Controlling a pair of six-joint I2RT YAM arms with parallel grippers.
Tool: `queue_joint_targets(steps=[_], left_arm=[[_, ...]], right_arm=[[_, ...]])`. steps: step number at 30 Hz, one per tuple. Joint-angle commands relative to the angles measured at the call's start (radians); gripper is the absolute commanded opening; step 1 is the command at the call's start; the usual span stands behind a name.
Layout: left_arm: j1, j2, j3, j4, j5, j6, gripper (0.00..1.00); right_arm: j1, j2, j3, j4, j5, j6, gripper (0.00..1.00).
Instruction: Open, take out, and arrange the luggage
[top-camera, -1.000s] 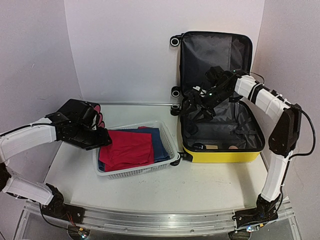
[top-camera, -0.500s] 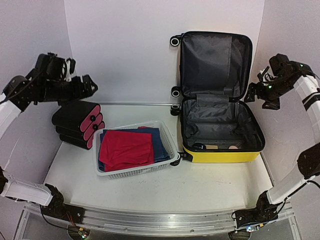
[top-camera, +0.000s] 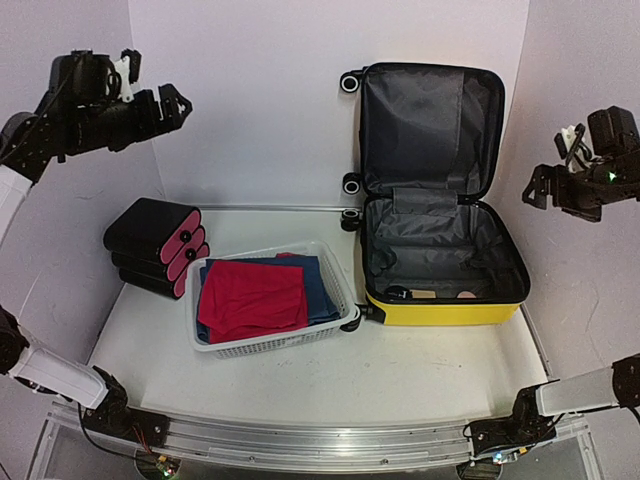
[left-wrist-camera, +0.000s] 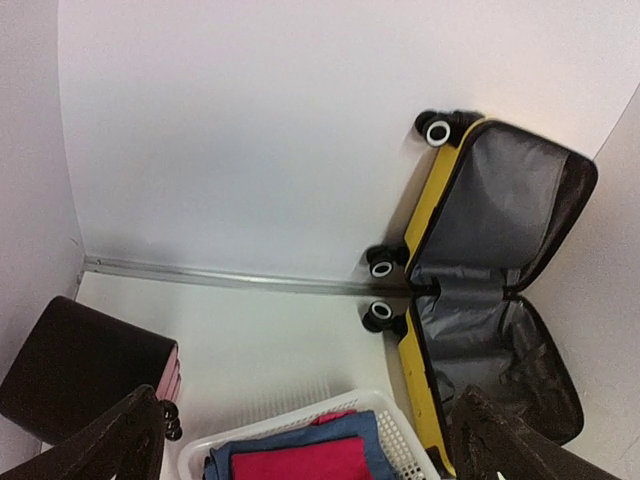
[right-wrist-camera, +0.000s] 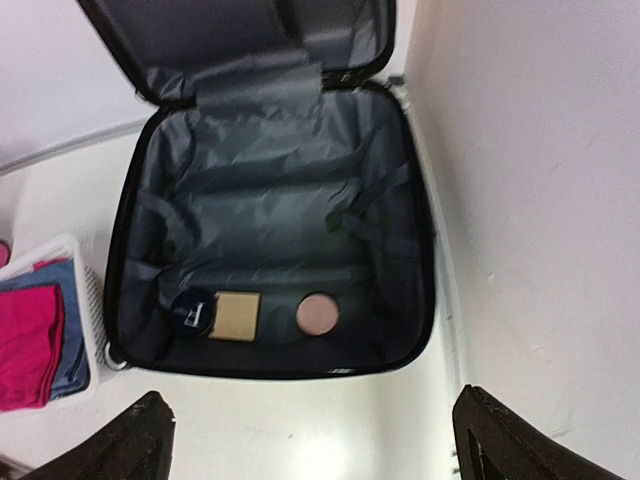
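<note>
- The right wrist view is looking down at a slant into the luggage (right-wrist-camera: 270, 210). It is showing what the top view barely gives: a dark round tin (right-wrist-camera: 190, 312), a tan square box (right-wrist-camera: 236, 316) and a brownish round disc (right-wrist-camera: 318, 313), lying in a row along the near wall of the lower half.
- The left wrist view is catching the yellow shell edge-on along the wheel side, with black wheels (left-wrist-camera: 438, 130) showing there. The right wrist view is not showing that side.
- Only the top view is taking in both arms and the whole layout.
  - The luggage is lying open at the right rear of the table (top-camera: 400, 380), its lid standing upright against the back wall.
  - A white basket (top-camera: 340, 290) is sitting just beside it on the left, holding a red cloth (top-camera: 250, 300) over a blue cloth (top-camera: 320, 285).
  - A black case with pink round ends (top-camera: 150, 240) is lying farther left.
- The left gripper (top-camera: 168, 102) is hanging high at the far left, jaws spread wide and gripping nothing. The luggage is lying well apart from it, below and to its right.
- The right gripper (top-camera: 550, 195) is hanging high by the right wall, likewise spread and empty. The luggage is lying below it and to its left, not touching.
</note>
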Motion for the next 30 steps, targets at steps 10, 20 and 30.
queue_joint_targets(steps=[10,20,30], left_arm=[[0.173,0.171,-0.142,-0.110,0.246,-0.104,0.99],[0.167,0.202,-0.365,-0.354,0.400,-0.192,0.96],[0.135,0.258,-0.604,-0.328,0.350,-0.301,0.61]], right_arm=[[0.003,0.190,-0.177,0.039,-0.330,0.086,0.98],[0.037,0.381,-0.149,0.067,-0.440,0.090,0.98],[0.037,0.402,-0.112,0.066,-0.465,0.063,0.98]])
